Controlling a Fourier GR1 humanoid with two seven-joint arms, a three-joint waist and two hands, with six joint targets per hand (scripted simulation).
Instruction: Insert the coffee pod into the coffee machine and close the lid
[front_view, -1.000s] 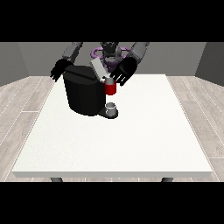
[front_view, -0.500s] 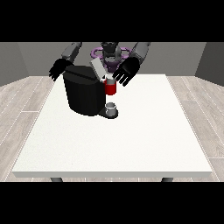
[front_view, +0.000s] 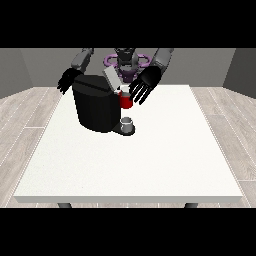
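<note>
**Worktop and what stands on it**

I see a large white worktop (front_view: 150, 160) over a pale plank floor (front_view: 25, 110). The black coffee machine (front_view: 95, 107) stands on it, towards the far edge and at the view's left of middle. A small grey cup (front_view: 127, 123) sits on the machine's base (not on the white surface itself), just beside the black body.

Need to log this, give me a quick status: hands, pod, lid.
Hand at view's right open, fingers spread just right of the red pod holder. Hand at view's left open behind the coffee machine. Lid up. Pod not discernible.
</note>
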